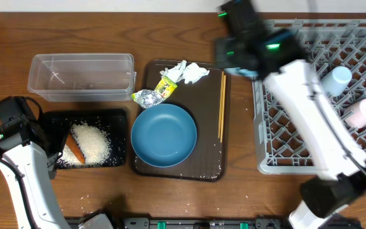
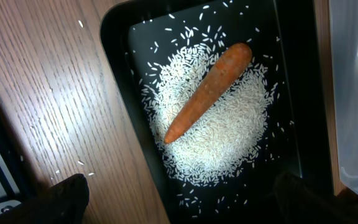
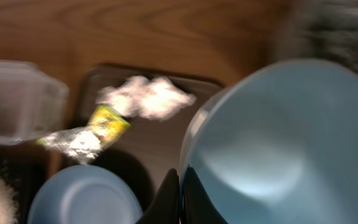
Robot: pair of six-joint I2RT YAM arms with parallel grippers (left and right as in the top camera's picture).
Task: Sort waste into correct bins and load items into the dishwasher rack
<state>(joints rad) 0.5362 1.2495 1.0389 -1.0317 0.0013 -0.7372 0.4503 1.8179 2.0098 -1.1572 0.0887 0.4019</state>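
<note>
A small orange carrot (image 2: pixel 207 93) lay diagonally across the heap of white rice (image 2: pixel 229 137) in the black tray (image 2: pixel 294 124), with stray grains scattered onto the wooden table (image 2: pixel 42 93).

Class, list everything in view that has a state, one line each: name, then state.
Clear tub: looks empty.
Black tray: holds rice and carrot.
Blue bowl: upright, empty.
Chopsticks: lying on brown tray.
Dishwasher rack: holds pale cup and pink cup.
Left gripper: fingers open, empty.
Right gripper: blurred, light blue cup against it; grip unclear.
</note>
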